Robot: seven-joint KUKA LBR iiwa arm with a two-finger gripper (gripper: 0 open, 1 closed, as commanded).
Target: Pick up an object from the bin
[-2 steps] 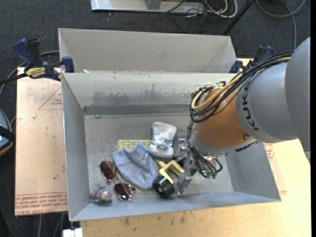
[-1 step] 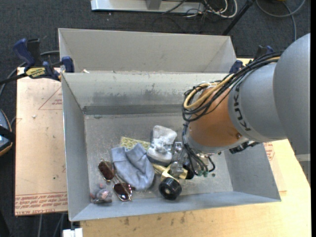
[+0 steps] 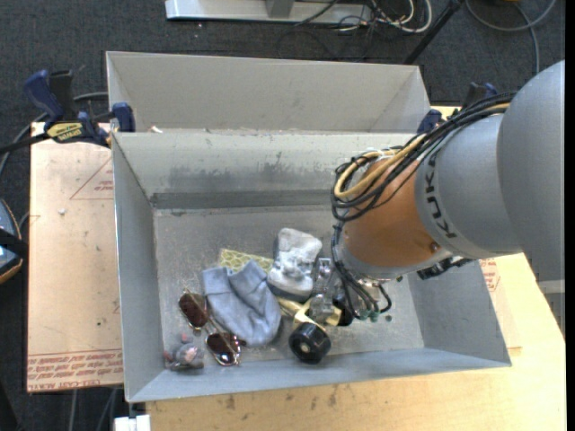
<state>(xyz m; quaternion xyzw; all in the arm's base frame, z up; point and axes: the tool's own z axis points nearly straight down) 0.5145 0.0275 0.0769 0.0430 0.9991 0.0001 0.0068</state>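
Left to right in bin (image 3: pixel 135 268): sunglasses (image 3: pixel 208 329), cloth (image 3: pixel 243 302), tool (image 3: pixel 326 305)

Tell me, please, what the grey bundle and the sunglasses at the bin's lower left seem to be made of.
The grey bundle looks like soft matte fabric: it lies in folds and creases. The sunglasses look like glossy plastic, with brown tinted lenses that catch the light; metal parts cannot be ruled out.
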